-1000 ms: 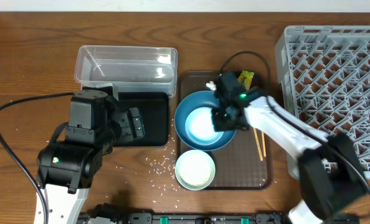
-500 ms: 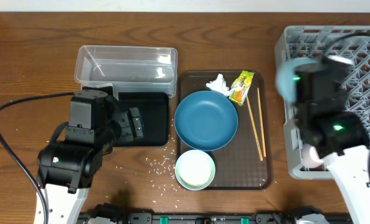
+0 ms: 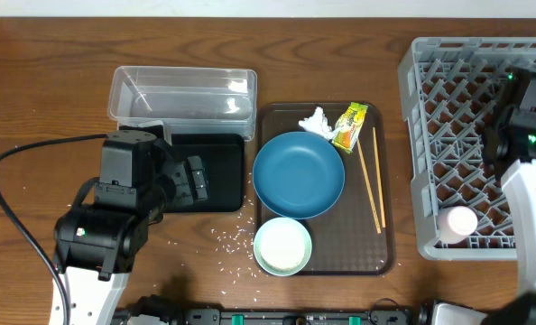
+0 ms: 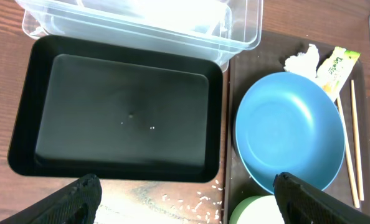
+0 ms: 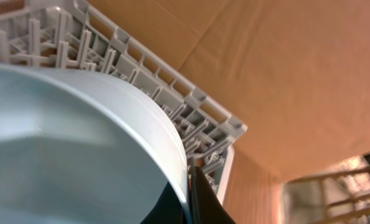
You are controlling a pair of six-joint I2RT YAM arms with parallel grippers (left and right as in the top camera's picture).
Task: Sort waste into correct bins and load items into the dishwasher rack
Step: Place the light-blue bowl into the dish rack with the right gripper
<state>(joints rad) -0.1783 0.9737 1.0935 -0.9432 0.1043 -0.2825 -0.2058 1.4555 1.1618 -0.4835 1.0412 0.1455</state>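
My left gripper [image 4: 188, 208] is open and empty, hovering over the black tray's [image 4: 123, 118] front edge and the loose rice grains [image 4: 203, 198]; it also shows in the overhead view [image 3: 194, 179]. The clear tub [image 3: 182, 95] stands behind the black tray. My right gripper [image 5: 189, 194] is shut on the rim of the small white-and-light-blue bowl [image 5: 66, 143], holding it over the dishwasher rack [image 5: 172, 81]. That bowl is outside the overhead view. The blue bowl [image 3: 298, 174], pale green bowl [image 3: 281, 246], tissue [image 3: 315, 120], wrapper [image 3: 349, 126] and chopsticks [image 3: 369, 176] are on the brown tray [image 3: 387, 244]. The pink cup [image 3: 457, 221] sits in the rack [image 3: 448, 90].
Rice grains [image 3: 232, 239] are scattered on the wooden table between the black tray and the pale green bowl. The left arm's cable [image 3: 15, 162] loops over the table at the left. A cardboard-coloured surface [image 5: 297, 74] lies beyond the rack's edge.
My right arm has lifted the small bowl off the blue bowl on the brown tray and carried it right, over the rack to its far side. The left arm has not moved.
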